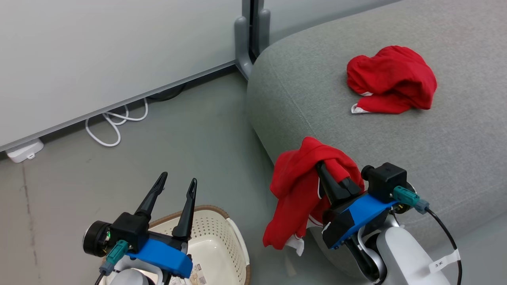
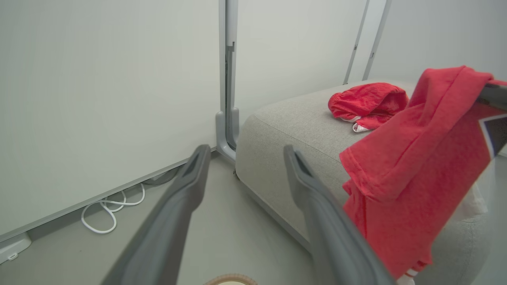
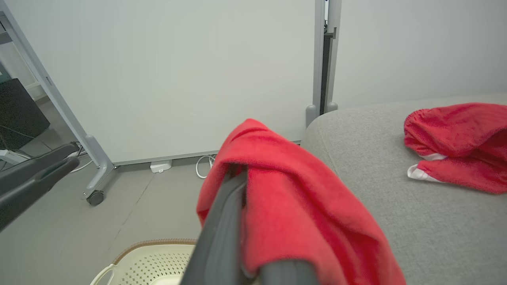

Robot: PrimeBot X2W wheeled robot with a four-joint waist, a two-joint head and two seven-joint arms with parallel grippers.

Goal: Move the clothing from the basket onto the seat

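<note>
Red fabric, 2 items. Item 1: crumpled garment (image 1: pixel 392 77) lying on top of the grey seat (image 1: pixel 435 158). Item 2: hanging garment (image 1: pixel 295 194), clamped in the closed right gripper (image 1: pixel 323 168) beside the seat's front edge. Cream basket (image 1: pixel 233 253) on the floor; left gripper (image 1: pixel 179 178) above it, fingers spread, empty.

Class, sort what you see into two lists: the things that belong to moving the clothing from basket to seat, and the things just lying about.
Belongs to the job: held garment, second garment lying on the seat, basket.

Just lying about: white cable, white box by the wall, grey panel foot.
</note>
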